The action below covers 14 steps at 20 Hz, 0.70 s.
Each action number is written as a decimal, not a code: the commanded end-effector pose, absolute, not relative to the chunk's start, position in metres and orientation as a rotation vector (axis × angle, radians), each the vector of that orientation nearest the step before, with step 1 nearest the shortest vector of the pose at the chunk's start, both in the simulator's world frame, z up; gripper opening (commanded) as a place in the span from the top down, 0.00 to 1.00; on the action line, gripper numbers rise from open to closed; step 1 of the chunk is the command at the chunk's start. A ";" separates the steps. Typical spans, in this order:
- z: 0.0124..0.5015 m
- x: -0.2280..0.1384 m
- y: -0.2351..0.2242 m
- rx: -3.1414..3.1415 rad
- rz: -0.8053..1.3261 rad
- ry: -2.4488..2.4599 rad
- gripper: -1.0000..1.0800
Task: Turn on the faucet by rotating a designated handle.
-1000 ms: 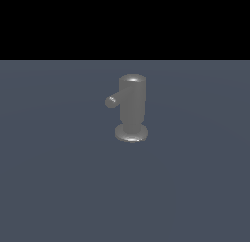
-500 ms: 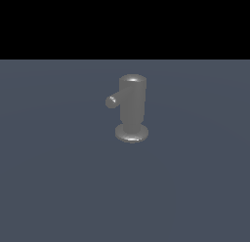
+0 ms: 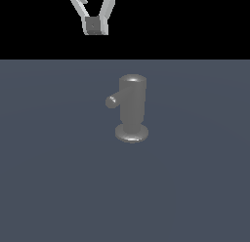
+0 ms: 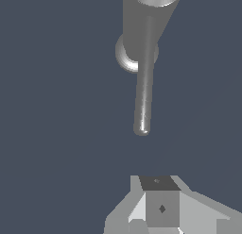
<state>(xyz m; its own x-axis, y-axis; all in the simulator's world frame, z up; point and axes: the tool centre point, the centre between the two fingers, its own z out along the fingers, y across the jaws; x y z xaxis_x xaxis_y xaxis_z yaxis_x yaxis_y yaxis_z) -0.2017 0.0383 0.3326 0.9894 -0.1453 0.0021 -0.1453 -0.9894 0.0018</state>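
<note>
While the faucet [image 3: 132, 109] stands upright near the middle of the bench [image 3: 58, 187], its handle [image 3: 112, 101] projects from the cylinder just below the rounded top, pointing toward the exterior view's left and partly toward the camera, so that it looks short there. Seen from the wrist view, the handle [image 4: 143, 94] runs as a long, thin, straight rod ending in a rounded tip, and it crosses in front of the flared disc base [image 4: 124, 56]. That base sits flat on the bench, wider than the body above it, and catches a pale highlight along its front rim. The whole faucet is dull grey metal with soft shine on the cylinder's rounded top.

Up at the top edge of the exterior view, against the black background, hangs the gripper [image 3: 94, 25], well above the faucet and off toward the exterior view's left of it, touching nothing. Its pale jaws slant inward and meet at a small dark grey pad, so they look pressed together with nothing between them. In the wrist view the gripper [image 4: 160, 204] shows one dark pad face, well apart from the handle's tip. The bench is a plain blue-grey surface.
</note>
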 end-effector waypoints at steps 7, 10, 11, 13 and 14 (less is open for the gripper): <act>0.269 -0.180 0.058 3.127 0.001 -0.311 1.00; 0.252 -0.174 0.062 3.125 0.001 -0.332 1.00; 0.248 -0.172 0.064 3.125 0.001 -0.338 1.00; 0.239 -0.169 0.066 3.124 0.000 -0.349 1.00; 0.235 -0.167 0.067 3.123 0.000 -0.354 1.00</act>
<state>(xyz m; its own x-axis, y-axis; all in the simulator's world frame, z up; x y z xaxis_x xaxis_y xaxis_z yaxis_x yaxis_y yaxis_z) -0.1697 0.0654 0.2417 0.9759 -0.2181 -0.0009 -0.2181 -0.9759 -0.0007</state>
